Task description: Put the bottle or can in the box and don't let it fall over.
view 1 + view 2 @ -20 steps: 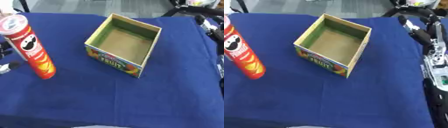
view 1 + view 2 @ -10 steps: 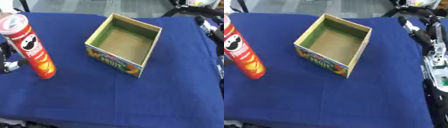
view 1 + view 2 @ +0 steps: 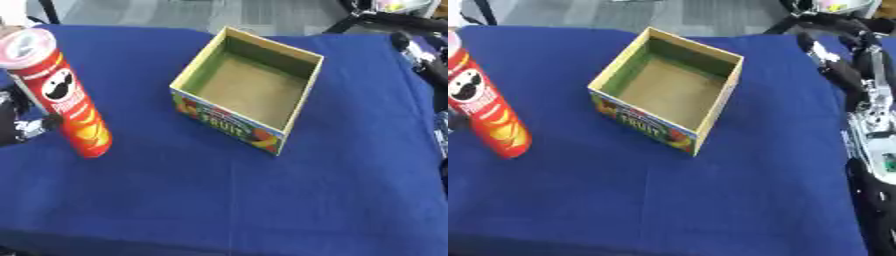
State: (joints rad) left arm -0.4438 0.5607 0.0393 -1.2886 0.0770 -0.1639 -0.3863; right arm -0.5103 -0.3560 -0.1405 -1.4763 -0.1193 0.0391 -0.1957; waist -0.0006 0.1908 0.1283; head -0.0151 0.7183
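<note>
Two things matter on the blue tablecloth (image 3: 219, 200): a tall red crisp can (image 3: 63, 95) standing upright near the left edge, and an open cardboard box (image 3: 249, 90) well apart from it toward the middle, its mouth facing up and nothing inside. The can has a pale lid on top and leans only as much as the camera angle makes it seem; its base sits flat on the cloth.

The left hand (image 3: 22, 127) shows at the left edge of the left eye view, just beside the lower half of the can. Only a dark and silvery part of it is visible, so I cannot tell how far its fingers are spread, nor whether they touch the can. It seems placed low on the can's side, probably to take hold around the body for a lift.

The right hand (image 3: 833, 65) rests along the right edge in the right eye view, far from both things and holding nothing; whether its fingers are straight or curled I cannot tell.

The task looks barely begun: the can is outside the box. Because the can is tall and narrow, a grip too low could let it tip, and it will need setting down level on the box floor.
</note>
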